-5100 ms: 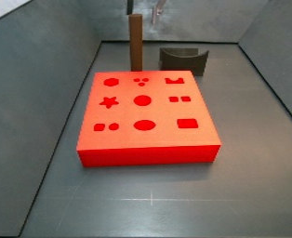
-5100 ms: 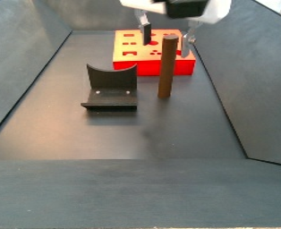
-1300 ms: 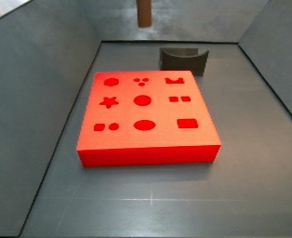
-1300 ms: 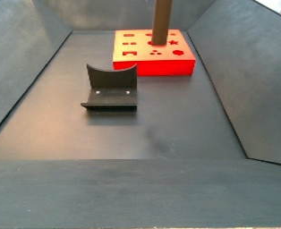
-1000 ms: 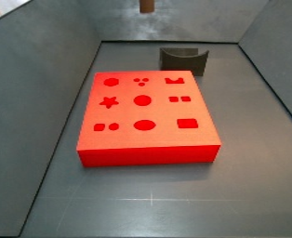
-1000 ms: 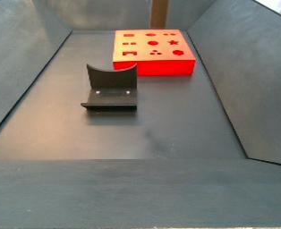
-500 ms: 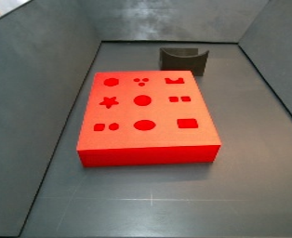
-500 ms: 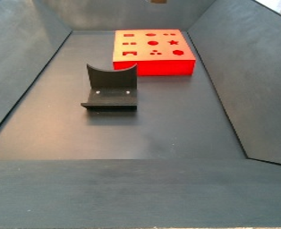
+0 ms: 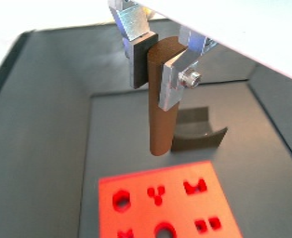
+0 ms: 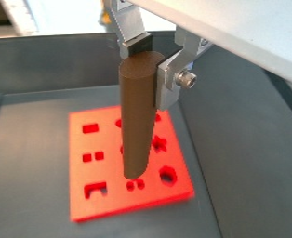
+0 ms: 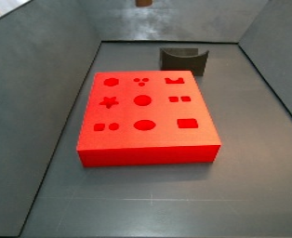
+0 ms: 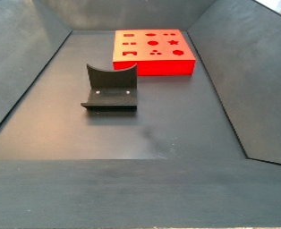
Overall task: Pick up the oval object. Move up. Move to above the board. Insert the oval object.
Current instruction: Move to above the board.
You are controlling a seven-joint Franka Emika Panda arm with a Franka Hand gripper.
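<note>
My gripper (image 9: pixel 156 74) is shut on the top of the oval object (image 9: pixel 163 116), a tall dark-brown peg that hangs upright from the fingers (image 9: pixel 174 82). It shows the same way in both wrist views, with the gripper (image 10: pixel 149 67) on the peg (image 10: pixel 136 121). The red board (image 10: pixel 105 177) with its shaped holes lies far below the peg's lower end. In a side view only the peg's lower tip (image 11: pixel 142 3) shows at the top edge, high above the board's (image 11: pixel 146 149) far end. The gripper is out of both side views.
The dark fixture (image 11: pixel 183 59) stands on the floor just beyond the board's far edge; it also shows in the other views (image 12: pixel 111 88) (image 9: pixel 201 130). Grey sloping walls enclose the floor on all sides. The board (image 12: pixel 153 64) sits at one end of the bin.
The peg was lifted off the floor beside the board and rose out of both side views. Its tip now shows again at the top edge of one side view.
</note>
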